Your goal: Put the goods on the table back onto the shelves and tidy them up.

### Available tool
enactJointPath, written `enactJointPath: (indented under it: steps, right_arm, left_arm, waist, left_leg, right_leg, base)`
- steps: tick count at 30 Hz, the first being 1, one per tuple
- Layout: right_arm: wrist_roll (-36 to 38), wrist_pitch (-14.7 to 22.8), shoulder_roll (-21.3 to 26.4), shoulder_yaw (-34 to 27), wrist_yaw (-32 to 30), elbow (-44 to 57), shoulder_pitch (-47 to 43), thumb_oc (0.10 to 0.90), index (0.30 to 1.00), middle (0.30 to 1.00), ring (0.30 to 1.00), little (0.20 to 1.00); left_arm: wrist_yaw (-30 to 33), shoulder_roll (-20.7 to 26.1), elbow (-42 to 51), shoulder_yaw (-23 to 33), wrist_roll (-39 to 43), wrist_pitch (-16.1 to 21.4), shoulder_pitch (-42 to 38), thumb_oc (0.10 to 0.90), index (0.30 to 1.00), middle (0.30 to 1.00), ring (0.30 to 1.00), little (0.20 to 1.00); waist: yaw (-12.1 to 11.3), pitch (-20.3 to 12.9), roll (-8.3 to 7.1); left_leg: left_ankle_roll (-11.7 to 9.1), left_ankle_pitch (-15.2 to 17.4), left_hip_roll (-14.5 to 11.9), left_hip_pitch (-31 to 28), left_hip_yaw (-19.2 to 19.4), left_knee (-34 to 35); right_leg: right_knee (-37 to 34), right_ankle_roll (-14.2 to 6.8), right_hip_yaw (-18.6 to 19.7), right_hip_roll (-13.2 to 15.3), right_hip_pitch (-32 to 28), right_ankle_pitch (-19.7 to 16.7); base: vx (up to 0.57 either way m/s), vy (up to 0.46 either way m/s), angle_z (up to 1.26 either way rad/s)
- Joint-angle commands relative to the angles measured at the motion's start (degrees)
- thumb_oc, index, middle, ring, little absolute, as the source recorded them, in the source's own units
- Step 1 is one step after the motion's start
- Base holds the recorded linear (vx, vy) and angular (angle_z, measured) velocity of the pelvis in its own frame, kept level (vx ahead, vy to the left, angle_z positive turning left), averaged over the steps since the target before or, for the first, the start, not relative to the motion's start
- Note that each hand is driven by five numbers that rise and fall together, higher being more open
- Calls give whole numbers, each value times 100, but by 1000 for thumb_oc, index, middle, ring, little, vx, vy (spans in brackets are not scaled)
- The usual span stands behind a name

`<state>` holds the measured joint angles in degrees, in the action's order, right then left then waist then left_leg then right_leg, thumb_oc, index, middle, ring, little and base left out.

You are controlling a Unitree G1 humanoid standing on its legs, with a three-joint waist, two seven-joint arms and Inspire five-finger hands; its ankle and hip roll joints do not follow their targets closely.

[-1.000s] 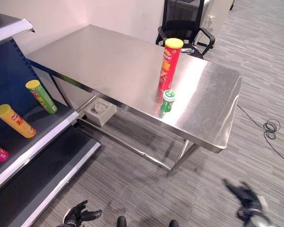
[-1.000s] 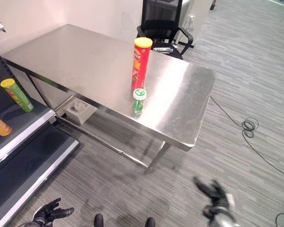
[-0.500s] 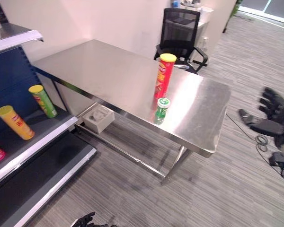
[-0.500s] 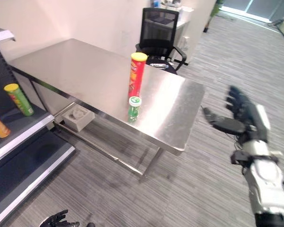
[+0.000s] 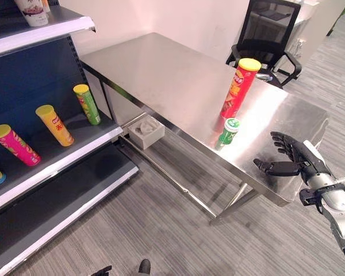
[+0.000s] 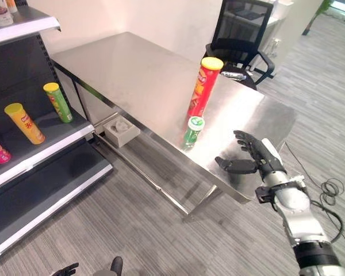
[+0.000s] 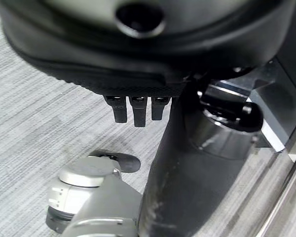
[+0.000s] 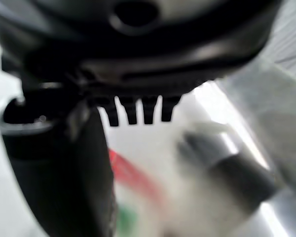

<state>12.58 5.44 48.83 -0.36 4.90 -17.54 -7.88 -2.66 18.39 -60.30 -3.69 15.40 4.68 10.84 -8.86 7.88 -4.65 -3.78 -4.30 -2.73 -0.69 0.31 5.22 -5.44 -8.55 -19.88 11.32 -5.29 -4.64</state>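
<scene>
A tall red tube with a yellow lid (image 5: 240, 86) stands upright on the steel table (image 5: 172, 75). A small green bottle (image 5: 228, 131) stands just in front of it, near the table's front edge. My right hand (image 5: 301, 163) is open, fingers spread, over the table's near right corner, a hand's width right of the green bottle and holding nothing. In the right wrist view its fingers (image 8: 138, 111) are straight, with blurred red and green shapes beyond. My left hand (image 6: 66, 269) hangs low at my side, open and idle.
Dark shelves stand at the left: a green tube (image 5: 87, 103), a yellow tube (image 5: 54, 123) and a pink tube (image 5: 14, 144) stand on the middle shelf (image 5: 75, 158). A grey box (image 5: 145, 131) sits under the table. A black office chair (image 5: 270, 29) is behind the table.
The camera has swung, showing more of the shelves. My right hand rose from my side, then came in from the right to the table's near corner beside the green bottle.
</scene>
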Motion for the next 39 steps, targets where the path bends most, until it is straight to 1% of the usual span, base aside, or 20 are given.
enactJointPath:
  steps: [1,3,5,10,13,19,24,25,26,27,28,32,37,39]
  right_arm:
    - [-40,385,461,-292,-578,174,-946,800,900,900,900,900]
    - [23,382,276,-164,-656,60,-1133,800,900,900,900,900]
    - [56,366,227,-54,-676,-46,-1276,800,900,900,900,900]
    - [4,374,180,108,-784,-168,-1514,800,900,900,900,900]
    - [106,378,78,193,-827,-279,-1693,800,900,900,900,900]
    - [227,362,-45,332,-826,-384,-1889,800,900,900,900,900]
    - [38,308,-45,581,-876,-624,-2122,800,900,900,900,900]
    - [18,297,-55,631,-881,-648,-2169,725,787,787,787,787]
    - [-135,237,-51,816,-855,-665,-2277,605,608,608,608,608]
    - [-125,217,-51,802,-845,-642,-2274,477,415,415,415,415]
    - [-246,202,-35,872,-857,-668,-2304,400,300,300,300,300]
    - [-354,214,-6,802,-920,-531,-2237,400,300,300,300,300]
    - [-290,278,31,551,-954,-17,-2076,400,300,300,300,300]
    - [-104,376,46,342,-928,457,-1964,400,300,300,300,300]
  left_arm:
    - [112,95,-196,-120,-168,171,-356,800,900,900,900,900]
    - [162,100,-174,-162,-149,165,-370,800,900,900,900,900]
    - [174,104,-150,-203,-131,166,-371,800,900,900,900,900]
    - [207,116,-152,-242,-138,161,-400,800,900,900,900,900]
    - [233,138,-142,-277,-135,156,-412,800,900,900,900,900]
    - [248,128,-202,-294,-167,134,-413,800,900,900,900,900]
    - [266,119,-225,-331,-204,121,-385,800,900,900,900,900]
    - [278,115,-222,-333,-206,123,-384,800,900,900,900,900]
    - [293,116,-221,-349,-206,124,-391,800,900,900,900,900]
    - [305,118,-227,-342,-212,120,-396,800,900,900,900,900]
    - [320,121,-228,-342,-219,113,-405,800,900,900,900,900]
    - [363,137,-223,-289,-257,121,-426,800,900,900,900,900]
    - [373,156,-202,-164,-255,109,-423,800,900,900,900,900]
    - [365,176,-102,-84,-235,108,-411,800,900,900,900,900]
  waist:
    - [-212,-249,97]
    - [-273,-241,97]
    - [-324,-237,84]
    - [-400,-236,46]
    - [-498,-233,7]
    - [-592,-244,-44]
    - [-673,-253,-81]
    - [-677,-254,-86]
    - [-688,-247,-96]
    - [-685,-244,-97]
    - [-694,-242,-99]
    - [-673,-247,-94]
    - [-633,-261,-72]
    - [-627,-278,-51]
  left_leg:
    - [-243,41,-249,66,-220,-22]
    - [-239,37,-221,102,-283,-22]
    - [-234,32,-206,123,-320,-22]
    - [-228,21,-166,179,-407,-22]
    - [-212,13,-134,241,-504,-22]
    - [-194,20,-90,263,-549,-22]
    - [-182,32,-45,277,-559,-22]
    - [-181,34,-41,280,-555,-22]
    - [-175,34,-41,277,-557,-22]
    - [-177,36,-43,277,-554,-22]
    - [-176,37,-44,279,-554,-22]
    - [-187,37,-35,273,-550,-22]
    - [-192,47,-55,213,-538,-22]
    - [-197,44,-70,200,-554,-22]
  right_leg:
    - [44,-443,-150,246,-417,5]
    - [44,-442,-184,248,-424,10]
    - [44,-437,-207,240,-426,14]
    - [44,-446,-261,245,-428,5]
    - [44,-454,-334,267,-436,-17]
    - [44,-472,-392,293,-456,-47]
    - [44,-484,-432,325,-470,-75]
    - [44,-486,-429,327,-464,-77]
    - [44,-488,-428,332,-455,-90]
    - [44,-487,-428,331,-457,-84]
    - [44,-487,-444,336,-461,-78]
    - [44,-486,-460,336,-482,-55]
    - [44,-477,-447,326,-510,-20]
    - [44,-462,-437,314,-531,17]
  base:
    - [13,-3,11]
    - [26,4,8]
    - [18,6,2]
    - [21,10,13]
    - [21,10,15]
    - [13,12,10]
    - [8,24,2]
    - [-1,23,3]
    - [0,0,0]
    - [0,0,0]
    - [0,0,0]
    - [-1,3,1]
    - [-2,-4,-1]
    - [-20,-43,-5]
